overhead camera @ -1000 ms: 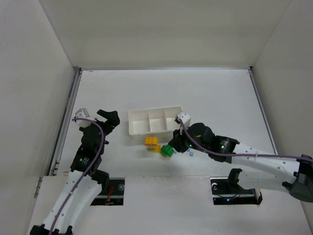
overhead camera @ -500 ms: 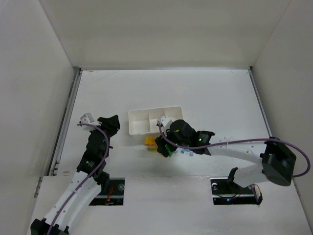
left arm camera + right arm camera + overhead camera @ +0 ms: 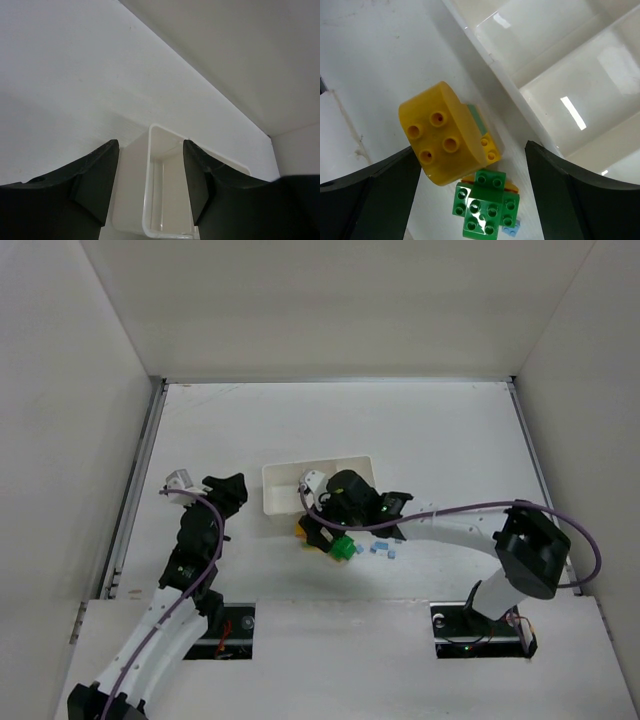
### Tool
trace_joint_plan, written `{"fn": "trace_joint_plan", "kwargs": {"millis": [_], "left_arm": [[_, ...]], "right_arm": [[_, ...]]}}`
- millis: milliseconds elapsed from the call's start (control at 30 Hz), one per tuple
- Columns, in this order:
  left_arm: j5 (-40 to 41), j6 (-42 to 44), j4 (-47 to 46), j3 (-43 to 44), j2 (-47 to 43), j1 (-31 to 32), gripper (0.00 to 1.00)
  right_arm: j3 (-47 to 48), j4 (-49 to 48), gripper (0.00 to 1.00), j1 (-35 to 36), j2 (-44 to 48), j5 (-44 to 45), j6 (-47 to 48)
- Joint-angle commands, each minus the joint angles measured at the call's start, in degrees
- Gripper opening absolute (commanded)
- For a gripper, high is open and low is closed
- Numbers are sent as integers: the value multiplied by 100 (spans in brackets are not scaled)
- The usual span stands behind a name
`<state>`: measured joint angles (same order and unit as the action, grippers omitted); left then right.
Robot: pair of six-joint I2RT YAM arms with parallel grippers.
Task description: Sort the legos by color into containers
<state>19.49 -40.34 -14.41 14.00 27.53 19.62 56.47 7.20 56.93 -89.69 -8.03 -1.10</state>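
Observation:
The white tray [image 3: 283, 492] of three containers lies mid-table, and the compartments I can see hold nothing. Just in front of it sit a yellow lego [image 3: 442, 132], a green lego [image 3: 485, 207] and a tiny light-blue one [image 3: 510, 230]; more light-blue legos [image 3: 384, 550] lie to the right. My right gripper [image 3: 472, 195] hangs open over the yellow and green legos, a finger on each side, gripping nothing. Left of the tray, my left gripper [image 3: 228, 490] is open and empty, facing the tray's end wall [image 3: 150, 185].
White walls enclose the table on three sides. A metal rail [image 3: 135, 490] runs along the left edge. The right arm's purple cable [image 3: 470, 508] arcs above the table to the right of the tray.
My right gripper has swung left from beside the green lego to over the yellow and green ones, and has opened. The left gripper has shifted slightly and its jaws stand narrower.

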Motion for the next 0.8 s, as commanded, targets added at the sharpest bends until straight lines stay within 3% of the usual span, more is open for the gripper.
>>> {"fn": "trace_joint_plan", "kwargs": {"millis": [0, 500, 633, 767], "left_arm": [[-50, 52, -316, 59, -2, -85, 52], [-50, -97, -281, 68, 95, -226, 56], [-50, -88, -281, 77, 86, -226, 56], [-50, -88, -255, 77, 16, -226, 56]], "right_arm": [[312, -70, 88, 165, -188, -251, 189], [479, -61, 60, 499, -857, 3, 181], [479, -149, 59, 517, -857, 214, 216], [497, -202, 46, 569, -883, 293, 225]]}}
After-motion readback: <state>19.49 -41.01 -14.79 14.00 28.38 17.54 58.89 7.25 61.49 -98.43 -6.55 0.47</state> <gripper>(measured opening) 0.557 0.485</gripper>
